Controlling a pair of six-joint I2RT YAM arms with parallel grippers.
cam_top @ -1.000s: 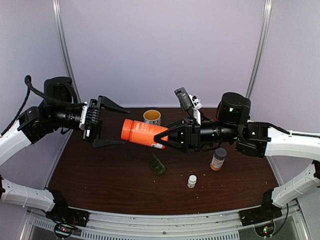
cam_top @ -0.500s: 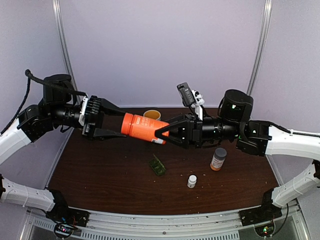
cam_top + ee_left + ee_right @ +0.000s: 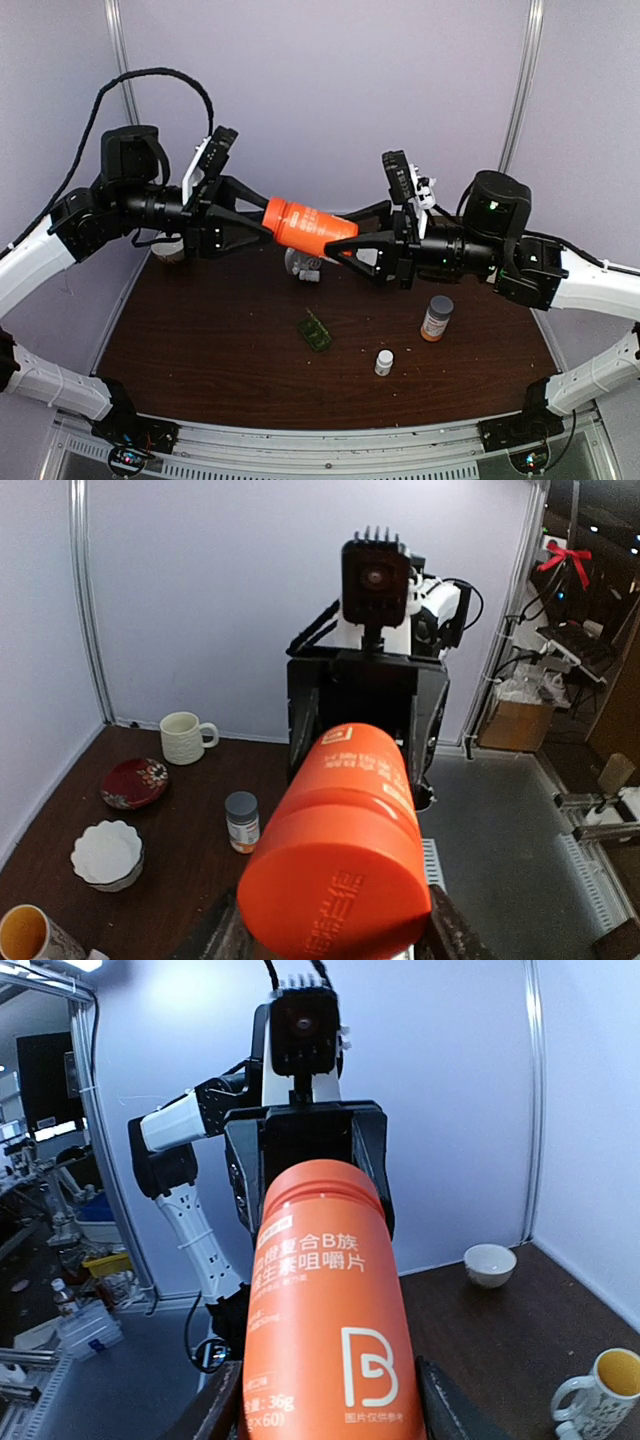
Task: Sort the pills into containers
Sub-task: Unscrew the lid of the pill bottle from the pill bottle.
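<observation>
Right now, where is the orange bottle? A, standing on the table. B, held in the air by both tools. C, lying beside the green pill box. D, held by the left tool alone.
B: the orange bottle hangs in the air, the left tool gripping its cap end and the right tool its other end.

Bare tabletop (image 3: 200,350) rings pill box (image 3: 316,331); amber bottle (image 3: 436,318), white bottle (image 3: 384,362) stand right; orange bottle (image 3: 305,228) hangs aloft behind
</observation>
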